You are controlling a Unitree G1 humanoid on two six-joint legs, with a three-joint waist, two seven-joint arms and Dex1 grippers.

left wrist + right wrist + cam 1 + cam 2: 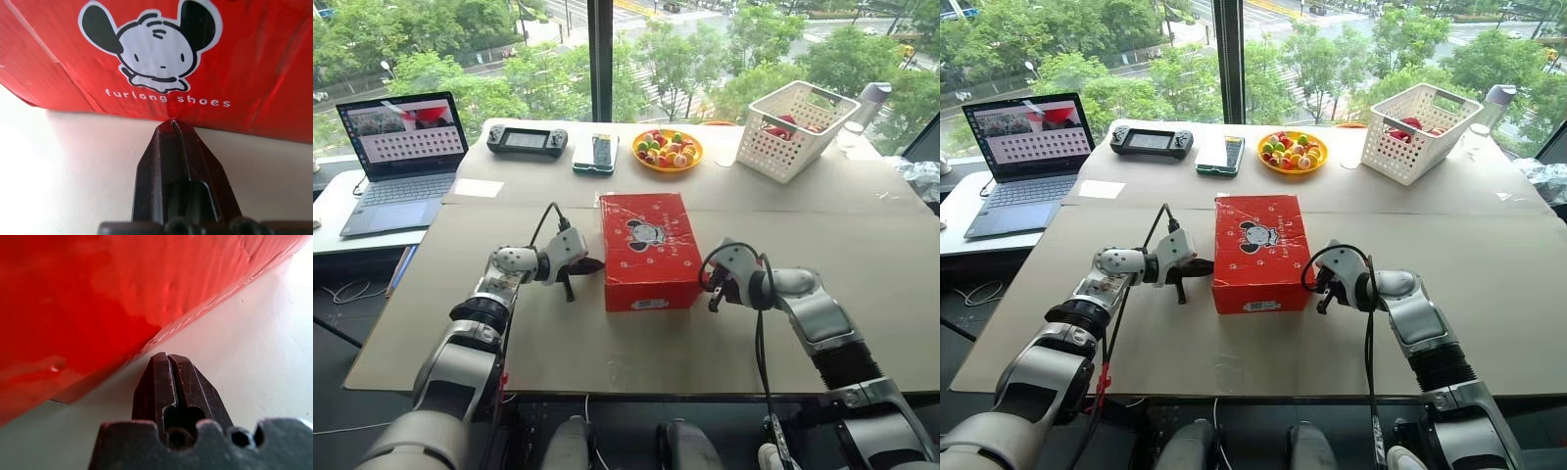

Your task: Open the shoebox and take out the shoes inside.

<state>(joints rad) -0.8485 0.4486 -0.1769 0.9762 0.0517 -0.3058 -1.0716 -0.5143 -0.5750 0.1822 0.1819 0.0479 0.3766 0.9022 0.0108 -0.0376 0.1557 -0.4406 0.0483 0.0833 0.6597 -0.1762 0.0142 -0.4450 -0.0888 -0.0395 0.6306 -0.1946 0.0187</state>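
On the cardboard-covered table (862, 284): the shoebox (649, 250) lay near the middle, red, its lid flat down, the cartoon figure and paw prints facing up, the white label on the end toward me.
Left gripper (591, 265): my two black fingers were pressed together, gripping nothing; the tips stood at the box's left side, low by the seam where its wall met the table, touching it or only just short, I could not tell which.
Right gripper (714, 294): likewise clenched and empty, its tips just beside the lower edge of the box's right wall, near the front corner.
Lid: closed, with no gap showing along any edge that I could see.
Shoes: hidden, if they were inside; nothing of them was visible.
Done: as I judged it, only the approach; both my hands flanked the box and neither had any purchase on the lid.
Left to do: lift the hinged lid, then take out each shoe and set it on the table, so nearly the whole task remained.
Farther back on the table: a white basket (797, 128), a yellow plate of sweets (668, 150), a handheld console (527, 140) and a laptop (396, 157), all well apart from the box.
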